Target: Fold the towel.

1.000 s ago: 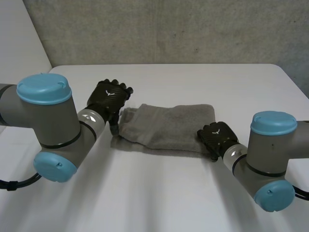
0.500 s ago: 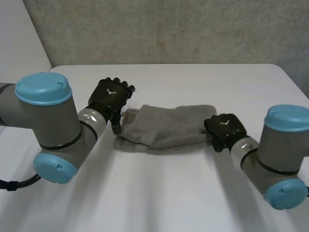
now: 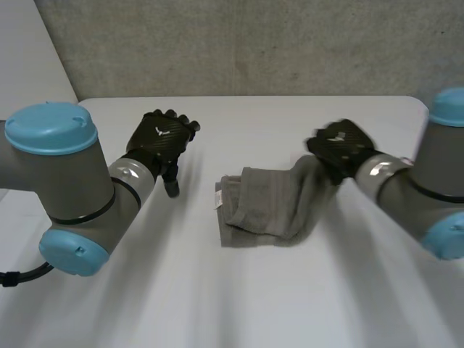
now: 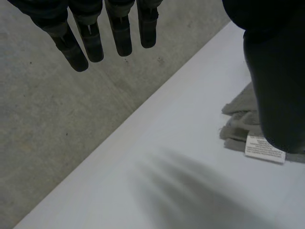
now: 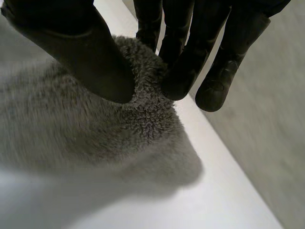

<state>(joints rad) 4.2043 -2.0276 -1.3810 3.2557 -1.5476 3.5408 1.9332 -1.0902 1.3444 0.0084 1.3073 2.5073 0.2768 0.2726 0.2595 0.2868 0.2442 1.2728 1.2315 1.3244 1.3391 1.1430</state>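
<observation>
The left hand [image 3: 161, 138] hovers over the tabletop [image 3: 254, 304], well apart from the cloth. Its fingers [image 4: 90, 43] are straight and spread, and they hold nothing.

To its right, near the middle of the tabletop, lies the grey towel [image 3: 264, 210], gathered into a short, layered bundle. A white care label [image 3: 217, 197] sits at the end that faces the left hand.

The towel looks like plush terry, so I judge it light, limp and not fragile. It will sag and slide out of shape wherever it is unsupported, though the pile should give the fingers good purchase (nothing slick about it). An edge or a corner is the place to take hold, pinching every layer together. The label end looks like the free one.

The towel's long axis runs across the tabletop from the label end toward the right arm. It rises at that end, where the cloth leaves the surface and drapes down from the right hand [image 3: 341, 148]. That hand is pinching a tuft of the towel's edge between its thumb [image 5: 81, 52] and fingertips.
</observation>
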